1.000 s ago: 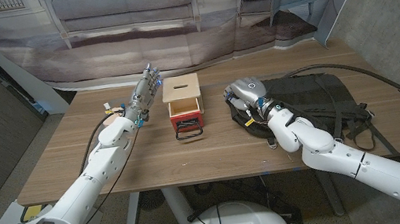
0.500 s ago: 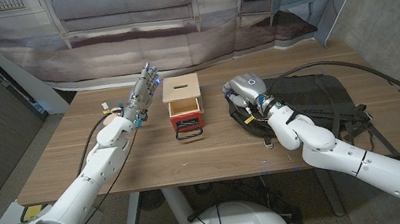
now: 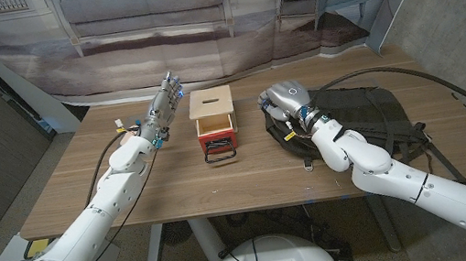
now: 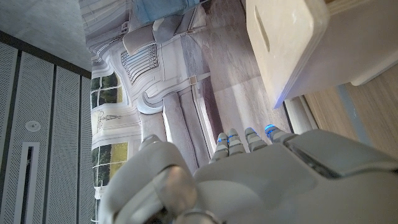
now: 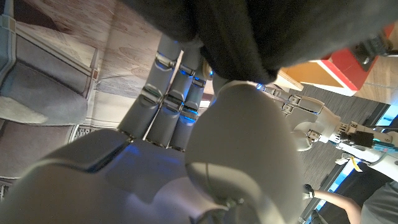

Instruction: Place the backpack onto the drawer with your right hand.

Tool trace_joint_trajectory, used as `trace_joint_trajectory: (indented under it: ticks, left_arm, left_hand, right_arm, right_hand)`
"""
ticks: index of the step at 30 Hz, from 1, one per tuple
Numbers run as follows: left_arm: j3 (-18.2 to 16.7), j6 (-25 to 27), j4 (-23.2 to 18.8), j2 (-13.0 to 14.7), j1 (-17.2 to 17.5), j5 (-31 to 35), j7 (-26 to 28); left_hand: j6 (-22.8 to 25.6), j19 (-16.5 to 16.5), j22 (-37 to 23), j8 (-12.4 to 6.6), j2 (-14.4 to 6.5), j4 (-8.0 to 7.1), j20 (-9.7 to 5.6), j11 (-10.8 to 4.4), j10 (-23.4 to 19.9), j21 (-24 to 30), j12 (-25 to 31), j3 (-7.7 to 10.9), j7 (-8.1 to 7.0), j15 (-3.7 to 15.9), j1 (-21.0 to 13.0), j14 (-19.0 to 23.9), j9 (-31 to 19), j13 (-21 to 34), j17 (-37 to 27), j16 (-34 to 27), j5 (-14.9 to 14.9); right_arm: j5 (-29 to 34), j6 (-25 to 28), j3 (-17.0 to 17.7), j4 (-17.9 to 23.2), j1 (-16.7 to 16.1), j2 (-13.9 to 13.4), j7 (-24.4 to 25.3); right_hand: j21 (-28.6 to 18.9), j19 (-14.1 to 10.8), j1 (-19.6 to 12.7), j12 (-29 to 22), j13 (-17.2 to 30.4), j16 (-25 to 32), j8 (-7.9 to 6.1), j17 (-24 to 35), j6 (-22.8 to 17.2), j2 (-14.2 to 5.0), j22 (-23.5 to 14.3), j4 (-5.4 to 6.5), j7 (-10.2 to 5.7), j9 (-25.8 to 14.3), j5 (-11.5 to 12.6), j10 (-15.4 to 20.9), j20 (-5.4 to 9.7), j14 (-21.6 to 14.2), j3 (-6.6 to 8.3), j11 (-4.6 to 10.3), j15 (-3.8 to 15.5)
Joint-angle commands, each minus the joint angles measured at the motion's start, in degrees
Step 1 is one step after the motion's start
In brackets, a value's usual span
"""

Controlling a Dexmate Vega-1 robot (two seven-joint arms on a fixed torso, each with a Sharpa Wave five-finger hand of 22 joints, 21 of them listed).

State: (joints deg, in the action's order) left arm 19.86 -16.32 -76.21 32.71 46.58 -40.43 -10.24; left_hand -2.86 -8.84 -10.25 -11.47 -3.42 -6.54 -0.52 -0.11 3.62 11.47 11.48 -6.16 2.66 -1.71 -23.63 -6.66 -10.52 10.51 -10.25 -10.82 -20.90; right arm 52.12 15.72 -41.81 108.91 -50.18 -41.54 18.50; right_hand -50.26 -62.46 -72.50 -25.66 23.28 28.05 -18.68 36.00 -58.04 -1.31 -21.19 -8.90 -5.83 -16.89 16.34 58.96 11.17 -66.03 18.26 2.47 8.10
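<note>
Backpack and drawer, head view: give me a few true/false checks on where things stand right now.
1. The backpack lies on the table, to the right of the drawer. True.
2. The backpack sits on top of the drawer. False: the drawer's top is bare.
3. The right hand is at the backpack's end nearest the drawer. True.
4. The left hand grips the drawer's handle. False: it stands beside the drawer, fingers straight, holding nothing.
5. The drawer's red front faces the robot. True.

one backpack (image 3: 361,120), one drawer (image 3: 214,121), two hands
</note>
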Motion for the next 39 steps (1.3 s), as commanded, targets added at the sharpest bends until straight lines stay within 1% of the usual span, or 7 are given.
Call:
trace_joint_trajectory:
  ticks: [1, 5, 11, 18, 24, 27, 39]
  left_arm:
    - [-0.6, 0.45, -1.82, 1.12, 0.68, 0.09, 0.79]
    - [-0.67, 0.6, -2.0, 1.32, 0.73, 0.04, 0.77]
    - [-0.79, 0.76, -2.45, 1.59, 0.83, 0.08, 0.98]
    - [-0.78, 0.7, -2.3, 1.62, 0.58, 0.03, 0.62]
    - [-0.97, 0.69, -2.4, 1.76, 0.74, -0.05, 0.77]
    - [-1.05, 0.67, -2.44, 1.82, 0.76, -0.15, 0.67]
    - [-1.29, 1.45, -4.59, 2.81, 1.4, 0.37, 1.87]
  left_hand:
    - [-0.02, -0.25, -0.26, 0.14, -0.71, 0.04, 0.13, 0.02, -0.15, 0.14, 0.18, -0.39, 0.06, -0.12, 0.07, -0.03, -0.25, 0.25, -0.29, 0.01, 0.06]
    - [0.02, -0.25, -0.25, 0.13, -0.74, 0.05, 0.11, 0.16, -0.19, 0.14, 0.19, -0.44, 0.11, -0.12, 0.05, -0.02, -0.25, 0.25, -0.29, 0.01, 0.07]
    - [0.04, -0.23, -0.25, 0.12, -0.77, 0.06, 0.12, 0.01, -0.13, 0.15, 0.16, -0.51, 0.15, -0.15, 0.01, 0.01, -0.25, 0.25, -0.29, 0.0, 0.08]
    - [0.0, -0.24, -0.25, 0.14, -0.82, 0.08, 0.1, -0.06, -0.06, 0.15, 0.13, -0.57, 0.13, -0.14, -0.03, -0.02, -0.25, 0.25, -0.29, 0.01, 0.09]
    - [-0.02, -0.24, -0.25, 0.15, -0.84, 0.08, 0.1, -0.03, -0.02, 0.15, 0.12, -0.62, 0.17, -0.11, -0.05, -0.05, -0.25, 0.25, -0.29, 0.03, 0.1]
    - [-0.01, -0.24, -0.25, 0.15, -0.85, 0.09, 0.1, -0.04, -0.03, 0.15, 0.12, -0.65, 0.14, -0.07, -0.07, -0.02, -0.25, 0.25, -0.29, 0.01, 0.1]
    - [0.04, -0.23, -0.25, 0.13, -0.93, 0.1, 0.05, -0.01, -0.17, 0.16, 0.17, -0.8, 0.17, -0.11, -0.13, -0.01, -0.25, 0.25, -0.29, 0.01, 0.14]
  right_arm:
    - [0.54, 0.91, 1.24, 1.41, -0.17, -0.11, -0.05]
    - [0.39, 1.03, 1.65, 2.0, -0.21, -0.12, -0.24]
    - [-2.08, 1.95, 3.12, 3.21, -0.68, 0.4, -1.33]
    - [-2.79, 2.82, 4.12, 4.12, -0.94, 0.6, -0.76]
    - [-2.09, 3.4, 4.12, 4.62, -0.75, 0.41, -0.8]
    - [0.73, 4.08, 3.26, 4.87, -0.23, -0.04, -0.95]
    - [-2.99, 1.07, 5.38, 6.3, 0.19, -0.83, -2.16]
  right_hand:
    - [-0.48, 0.43, -5.3, -0.62, 3.13, 0.41, -0.46, 0.41, -0.11, -4.89, -0.15, -0.02, -0.42, -0.26, 0.16, 4.85, 2.09, -4.75, 0.31, 4.58, 4.99]
    - [-0.69, 0.49, -5.3, -0.66, 3.52, 0.44, -0.53, 0.65, -0.1, -4.88, -0.17, -0.03, -0.44, -0.41, 0.13, 4.86, 2.09, -4.83, 0.35, 4.71, 5.0]
    - [-1.0, 0.63, -5.2, -0.76, 4.1, 0.41, -0.56, 0.99, -0.09, -4.86, -0.2, 0.0, -0.47, -0.53, 0.08, 4.99, 2.07, -4.83, 0.4, 4.7, 4.96]
    - [-1.36, 0.84, -5.14, -0.76, 4.79, 0.32, -0.54, 1.39, -0.05, -4.83, -0.22, 0.0, -0.53, -0.58, 0.02, 4.92, 2.07, -4.74, 0.51, 4.69, 4.96]
    - [-1.61, 0.97, -5.11, -0.71, 5.25, 0.27, -0.54, 1.65, 0.0, -4.81, -0.23, 0.0, -0.53, -0.67, -0.03, 4.79, 2.07, -4.71, 0.59, 4.69, 4.97]
    - [-1.76, 1.08, -5.06, -0.78, 5.53, 0.23, -0.56, 1.81, 0.05, -4.8, -0.23, -0.01, -0.63, -0.76, -0.02, 4.97, 2.06, -4.68, 0.65, 4.94, 4.95]
    - [-2.31, 1.71, -4.6, -0.61, 6.71, -0.06, -0.72, 2.4, 0.26, -4.79, -0.22, 0.17, -0.71, -1.23, 0.05, 4.61, 2.03, -4.36, 0.84, 5.09, 4.9]
